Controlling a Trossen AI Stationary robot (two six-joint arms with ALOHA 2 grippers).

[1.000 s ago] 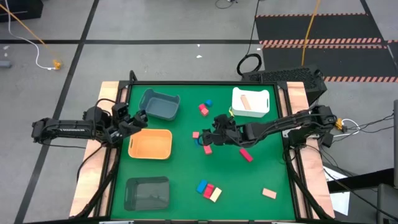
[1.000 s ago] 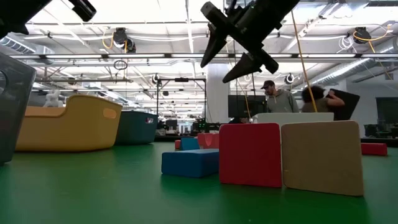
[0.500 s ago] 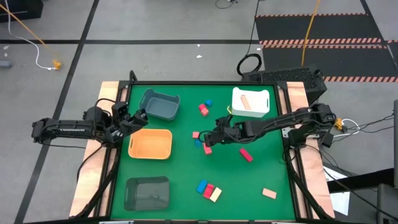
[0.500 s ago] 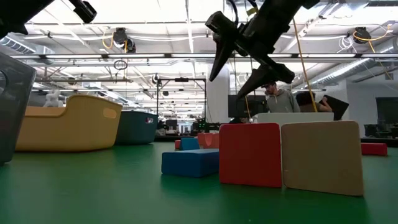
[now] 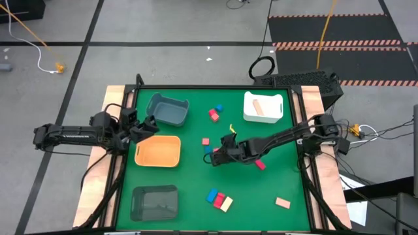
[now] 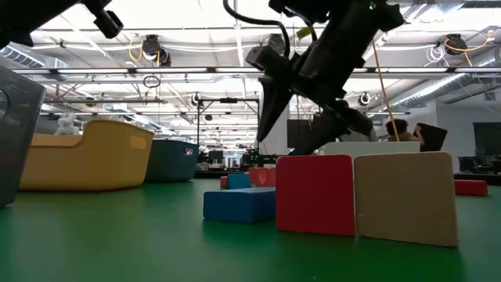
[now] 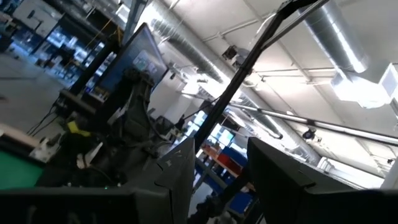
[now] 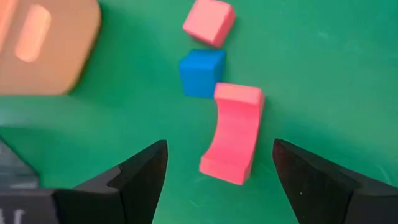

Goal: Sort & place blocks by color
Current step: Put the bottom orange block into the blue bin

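Note:
My right gripper is open and low over the green table's middle. Its two fingers stand on either side of a pink arched block that lies flat, with a gap on each side. Just beyond lie a blue cube and a pink cube. Other blocks are scattered: a red one, a red, pink and blue group, a blue, red and cream group, and a tan one. My left gripper is open and waits in the air between the grey-blue and orange trays.
A grey-blue tray, an orange tray and a dark grey tray stand along the table's left. A white tray at the far right holds a tan block. People show in the room behind the table.
My right gripper has moved toward the table's near edge and slightly left. It came down over the pink arched block and stayed open. The blocks have not shifted.

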